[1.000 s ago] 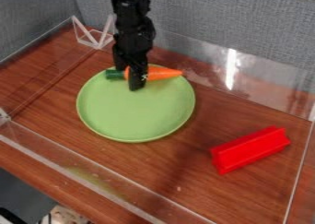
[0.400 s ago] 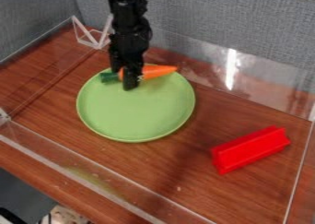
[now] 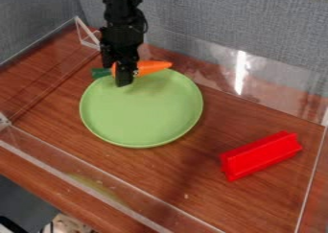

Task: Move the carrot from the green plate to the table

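The orange carrot [image 3: 152,67] with its green stem end [image 3: 102,73] hangs lifted just above the far left rim of the green plate [image 3: 144,112]. My gripper [image 3: 123,77] comes down from above and is shut on the carrot near its stem end, its black fingers crossing the carrot's middle. The carrot lies roughly level, tip pointing right. The plate rests on the dark reddish-brown table [image 3: 52,93].
A red rectangular block [image 3: 260,154] lies on the table at the right front. Clear acrylic walls [image 3: 244,69] edge the table. A small clear acrylic brace [image 3: 87,31] sits at the back left corner.
The gripper closed on the carrot, then lifted it and carried it back and to the left, from over the plate's far part to over its far left rim.
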